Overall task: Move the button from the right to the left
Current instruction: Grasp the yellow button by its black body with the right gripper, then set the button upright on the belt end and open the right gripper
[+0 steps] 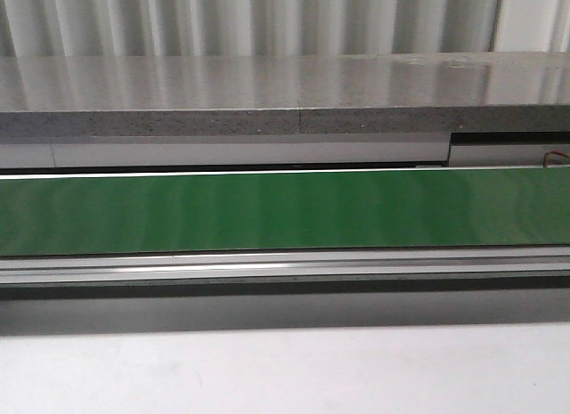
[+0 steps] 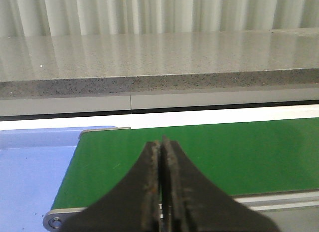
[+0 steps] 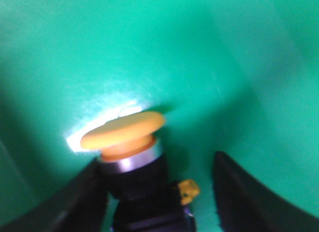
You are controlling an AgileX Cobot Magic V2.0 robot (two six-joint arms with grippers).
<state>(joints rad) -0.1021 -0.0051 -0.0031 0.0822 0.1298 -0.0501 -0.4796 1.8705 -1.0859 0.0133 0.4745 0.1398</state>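
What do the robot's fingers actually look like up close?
The left gripper has matte black fingers that flare wide at the base and curve in to narrow tips, with worn, brownish scuffing along their inner edges. The right gripper has the same dark curved fingers, though blurred. No cables or markings show.

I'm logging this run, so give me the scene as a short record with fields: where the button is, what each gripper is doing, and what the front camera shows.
button: yellow-capped button on a green surface, between the right gripper's jaws
right gripper: jaws apart, one finger at or very near the button's black body, the other finger clear of it
left gripper: jaws closed, empty, above the green belt
front camera: green belt and grey counter; no button or arm in view
task status: button not yet lifted
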